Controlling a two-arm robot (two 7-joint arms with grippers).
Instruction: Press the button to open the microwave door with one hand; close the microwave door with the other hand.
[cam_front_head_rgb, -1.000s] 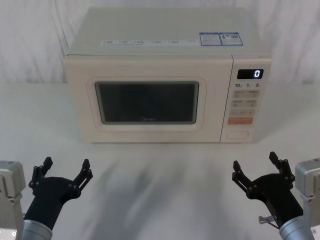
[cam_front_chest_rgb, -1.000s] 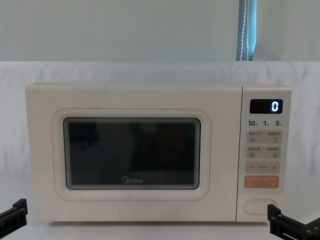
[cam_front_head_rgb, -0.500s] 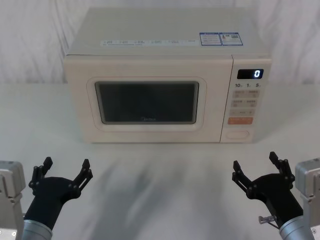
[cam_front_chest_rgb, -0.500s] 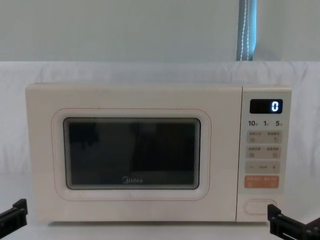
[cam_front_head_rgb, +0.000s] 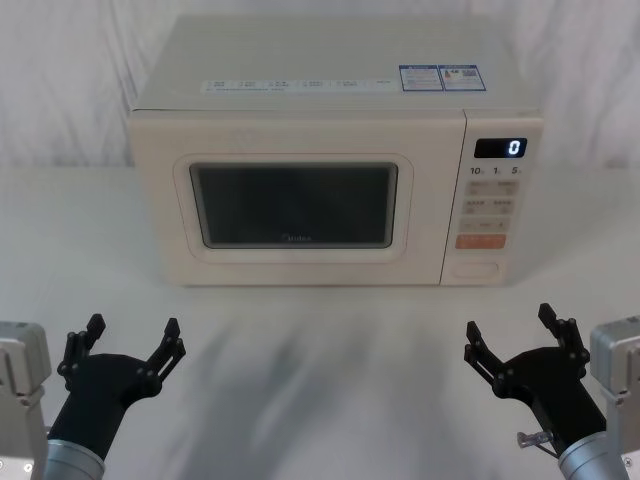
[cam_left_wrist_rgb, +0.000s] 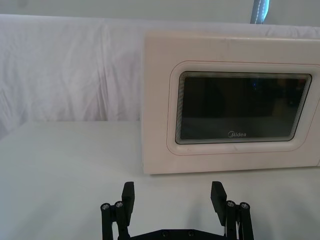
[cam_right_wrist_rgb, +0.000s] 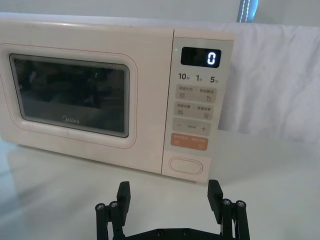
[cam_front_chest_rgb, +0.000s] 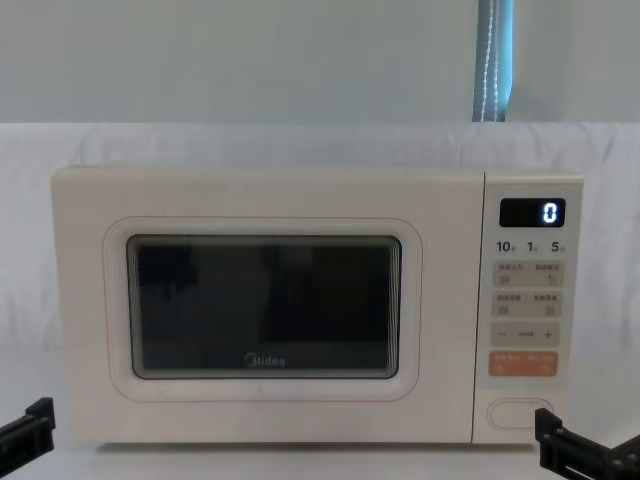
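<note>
Sitting shut and flush with the cream body of the microwave (cam_front_head_rgb: 335, 70), the microwave door (cam_front_head_rgb: 295, 258) is facing the robot across a white table (cam_front_head_rgb: 320, 340), its dark glass window (cam_front_head_rgb: 293, 205) carrying the small "Midea" lettering along its lower edge. The control panel (cam_front_head_rgb: 494, 200) is standing just to the right of the door, with the lit display (cam_front_head_rgb: 500, 148) showing a 0 at its top, the orange key (cam_front_head_rgb: 480, 240) lower down, and the button (cam_front_head_rgb: 475, 269), a wide cream oval, lying at the very bottom, directly under that orange key. The left gripper (cam_front_head_rgb: 128, 342) is hovering low over the table near the robot, well apart from the microwave and roughly in front of the door's left edge, with its black fingers spread wide and pinching nothing. The right gripper (cam_front_head_rgb: 517, 334) is hanging at the same height on the other side, its fingers likewise spread and empty, lined up a little to the right of the button and well short of it. A white draped cloth (cam_front_head_rgb: 60, 80) is hanging behind the microwave.
</note>
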